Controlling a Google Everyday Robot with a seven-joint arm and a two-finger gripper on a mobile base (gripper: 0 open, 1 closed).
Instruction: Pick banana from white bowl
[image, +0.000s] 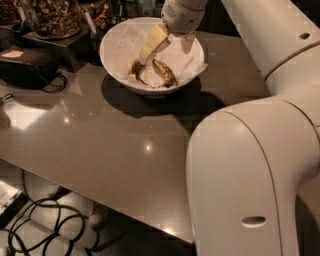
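The white bowl (114, 60), lined with crumpled white paper, stands at the back of the grey table. The banana (165, 73), yellow-brown with dark blotches, lies on the paper in the bowl's right half. A shorter, curled, darker banana piece (135, 70) lies left of it. My gripper (168, 51) hangs over the bowl from above, open, with one cream finger (153, 45) reaching down toward the curled piece and the other (189, 39) over the bowl's right side. The banana lies below the gap between the fingers, and nothing is held.
A glass jar of brown snacks (52, 17) on a dark stand and a black pouch with a cord (25, 65) stand left of the bowl. My white arm (250, 165) fills the right foreground. Cables (45, 225) lie on the floor below the table's front edge.
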